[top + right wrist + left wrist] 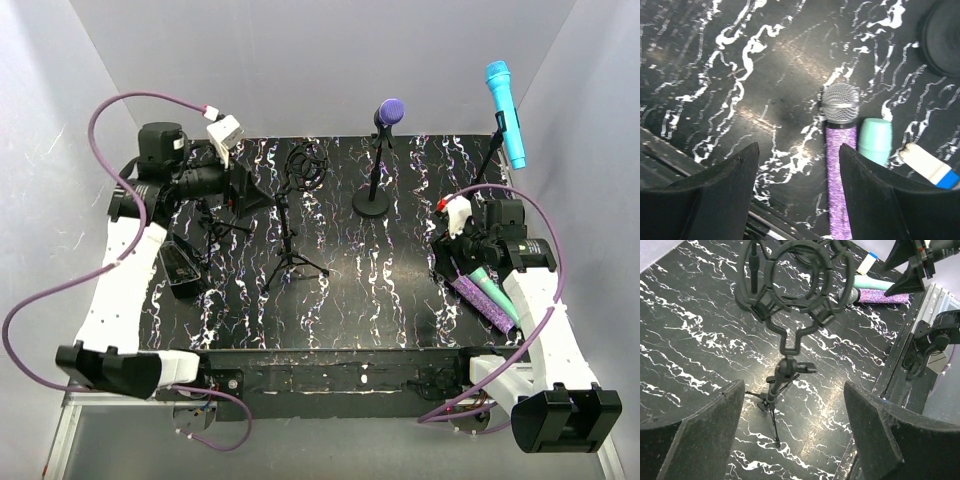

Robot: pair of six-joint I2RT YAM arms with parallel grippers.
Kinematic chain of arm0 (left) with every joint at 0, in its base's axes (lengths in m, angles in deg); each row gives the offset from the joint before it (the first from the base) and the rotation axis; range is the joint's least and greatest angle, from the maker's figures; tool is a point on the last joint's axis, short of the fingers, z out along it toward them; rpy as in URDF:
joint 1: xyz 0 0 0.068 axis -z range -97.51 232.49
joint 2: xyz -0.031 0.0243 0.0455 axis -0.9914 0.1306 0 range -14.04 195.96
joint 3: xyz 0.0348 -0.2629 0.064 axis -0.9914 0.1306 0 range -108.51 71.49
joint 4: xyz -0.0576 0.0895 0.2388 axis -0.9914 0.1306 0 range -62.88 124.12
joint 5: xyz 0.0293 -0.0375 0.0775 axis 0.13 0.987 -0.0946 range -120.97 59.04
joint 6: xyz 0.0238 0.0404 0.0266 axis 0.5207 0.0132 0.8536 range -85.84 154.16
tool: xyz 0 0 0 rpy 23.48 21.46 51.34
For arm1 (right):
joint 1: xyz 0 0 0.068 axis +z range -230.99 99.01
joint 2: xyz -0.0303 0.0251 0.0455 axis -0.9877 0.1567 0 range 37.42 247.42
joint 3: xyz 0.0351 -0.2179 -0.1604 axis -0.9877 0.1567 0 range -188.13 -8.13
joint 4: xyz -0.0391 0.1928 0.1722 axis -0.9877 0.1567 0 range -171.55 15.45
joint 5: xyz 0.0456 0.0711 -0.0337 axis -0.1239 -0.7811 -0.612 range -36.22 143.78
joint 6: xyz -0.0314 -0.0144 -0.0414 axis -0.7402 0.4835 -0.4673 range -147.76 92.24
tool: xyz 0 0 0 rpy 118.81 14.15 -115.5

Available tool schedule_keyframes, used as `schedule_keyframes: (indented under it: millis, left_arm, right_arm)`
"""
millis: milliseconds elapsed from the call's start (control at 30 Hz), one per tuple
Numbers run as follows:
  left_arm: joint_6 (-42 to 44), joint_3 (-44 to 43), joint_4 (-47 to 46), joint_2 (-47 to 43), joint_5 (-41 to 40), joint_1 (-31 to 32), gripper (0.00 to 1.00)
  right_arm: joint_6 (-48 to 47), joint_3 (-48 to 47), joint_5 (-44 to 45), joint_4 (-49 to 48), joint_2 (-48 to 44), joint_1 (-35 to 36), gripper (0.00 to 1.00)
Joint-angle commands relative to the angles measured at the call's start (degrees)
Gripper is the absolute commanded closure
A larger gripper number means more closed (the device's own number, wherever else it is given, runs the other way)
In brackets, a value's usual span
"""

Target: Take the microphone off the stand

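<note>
A purple-headed microphone (pixel 389 110) stands on a black round-base stand (pixel 372 204) at the back middle. A blue microphone (pixel 506 112) sits on a thin stand (pixel 487 160) at the back right. A black tripod (pixel 291 258) carries an empty shock mount (pixel 790 280). My left gripper (pixel 258 193) is open and empty, left of the shock mount; it also shows in the left wrist view (pixel 795 435). My right gripper (pixel 450 262) is open and empty, low over the mat (pixel 800 195). Just right of it lies a purple glitter microphone (pixel 840 150).
A teal microphone (pixel 875 141) and a white-and-blue item (pixel 927 167) lie beside the purple glitter one. A small black box (pixel 180 268) sits at the left by my left arm. White walls enclose the black marbled mat (pixel 360 300). The round base shows in the right wrist view (pixel 945 35).
</note>
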Motion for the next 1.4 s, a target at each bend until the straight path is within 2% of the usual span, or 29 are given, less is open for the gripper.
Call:
schedule_keyframes:
  millis: [0, 200, 433, 600, 700, 733, 800, 833, 1033, 1200, 1367]
  left_arm:
    - [-0.67, 0.51, -3.87, 1.84, 4.81, 0.15, 0.2]
    - [-1.89, 3.85, -6.76, 4.56, 5.51, 1.12, 0.25]
    - [-3.04, 2.8, -8.62, 7.99, 9.03, 3.14, 0.4]
    - [-2.16, 3.51, -7.75, 8.43, 6.93, 3.67, 0.51]
    - [-1.55, 2.55, -6.34, 9.57, 6.57, 3.67, 0.65]
    - [-0.94, 2.11, -5.56, 10.01, 7.44, 3.67, 0.73]
    - [1.52, -0.26, -3.45, 11.24, 9.38, 4.02, 0.97]
    - [2.75, -1.4, -2.05, 11.77, 9.56, 4.37, 1.0]
    - [13.3, -7.82, 5.87, 14.85, 14.29, 7.09, 1.0]
    - [17.95, -8.71, 3.95, 12.75, 16.94, 11.92, 1.0]
    - [32.45, -8.36, 10.09, 10.2, 21.5, 12.19, 1.0]
  right_arm:
    - [5.36, -2.41, -8.17, 1.37, -0.48, 0.46, 0.28]
    - [9.58, -4.16, -10.55, -2.24, 1.97, 2.66, 0.25]
    - [12.13, -6.8, -14.85, -4.34, 4.96, 8.01, 0.26]
    - [12.4, -7.51, -15.65, -5.05, 7.07, 12.68, 0.27]
    - [13.1, -8.38, -16.17, -6.54, 8.74, 15.22, 0.27]
    - [13.45, -8.82, -16.52, -7.33, 9.44, 15.93, 0.27]
    - [14.15, -9.79, -17.14, -9.08, 10.94, 17.42, 0.27]
    - [14.68, -10.23, -17.66, -10.13, 11.64, 17.86, 0.27]
    - [17.93, -14.53, -23.02, -14.01, 17.53, 21.12, 0.27]
    - [19.34, -17.78, -29.43, -14.02, 23.67, 21.21, 0.28]
    - [22.06, -20.08, -34.1, -15.23, 28.69, 21.65, 0.26]
